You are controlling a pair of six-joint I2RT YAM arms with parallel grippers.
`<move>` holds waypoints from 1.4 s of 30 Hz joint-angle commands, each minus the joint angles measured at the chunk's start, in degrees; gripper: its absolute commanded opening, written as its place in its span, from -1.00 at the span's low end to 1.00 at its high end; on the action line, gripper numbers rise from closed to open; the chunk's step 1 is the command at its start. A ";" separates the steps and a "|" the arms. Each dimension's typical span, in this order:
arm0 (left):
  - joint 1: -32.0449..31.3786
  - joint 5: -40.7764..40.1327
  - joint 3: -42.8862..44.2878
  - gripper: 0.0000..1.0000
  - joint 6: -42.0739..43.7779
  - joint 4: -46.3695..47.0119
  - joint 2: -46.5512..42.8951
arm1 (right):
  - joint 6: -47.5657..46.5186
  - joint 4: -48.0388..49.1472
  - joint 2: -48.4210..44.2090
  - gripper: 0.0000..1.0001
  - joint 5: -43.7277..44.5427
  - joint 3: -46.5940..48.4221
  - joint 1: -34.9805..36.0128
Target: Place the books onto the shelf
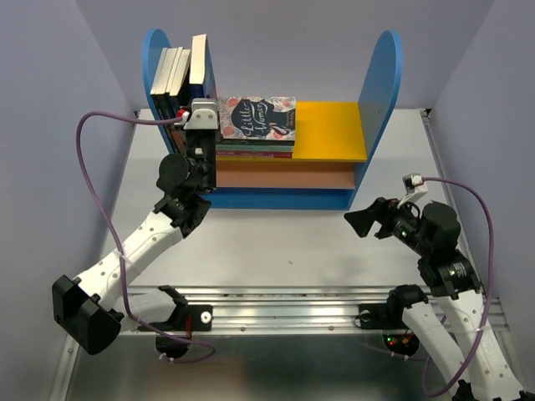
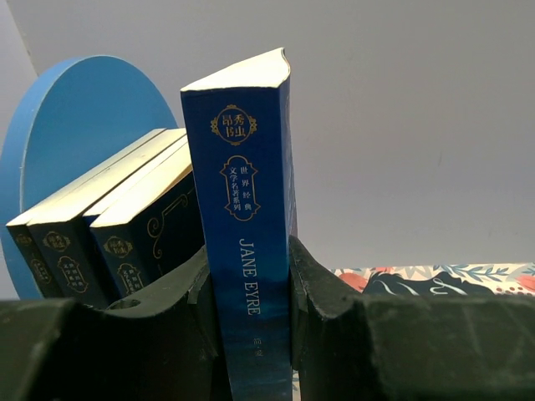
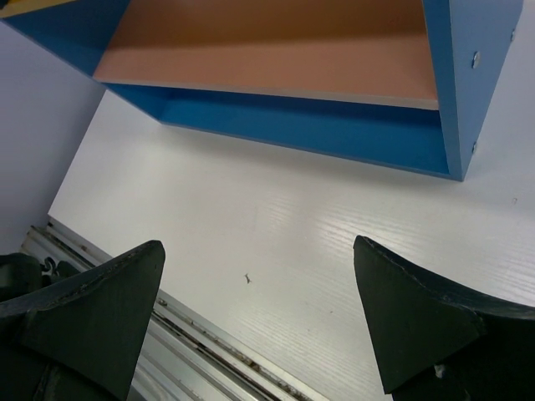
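The shelf point(image 1: 380, 79) stands at the back of the table, with blue side panels and a yellow upper board. Three dark blue books point(image 1: 171, 71) lean against its left panel point(image 2: 75, 117); in the left wrist view they point(image 2: 109, 230) tilt left. Beside them, my left gripper point(image 1: 203, 117) is shut on an upright blue "Jane Eyre" book point(image 2: 247, 209) point(image 1: 199, 58), with a finger on each cover. My right gripper point(image 1: 364, 221) hangs open and empty over the table, in front of the shelf's blue base point(image 3: 292, 125).
A floral "Little Women" book point(image 1: 256, 117) lies flat on a small stack on the yellow board, right of the left gripper; its cover point(image 2: 435, 280) shows in the left wrist view. A metal rail point(image 1: 284, 313) runs along the near table edge.
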 commanded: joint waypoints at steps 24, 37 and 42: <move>0.80 3.05 -1.46 -1.00 3.47 6.12 -6.52 | -1.24 1.34 0.46 1.00 -3.99 0.48 0.08; 0.89 0.50 -6.80 -1.00 1.72 10.49 -7.75 | -0.37 3.19 1.60 1.00 -6.01 -0.40 0.08; 0.98 -0.20 -8.39 -1.00 0.66 14.45 -6.09 | -0.37 3.28 1.69 1.00 -6.01 -0.49 0.08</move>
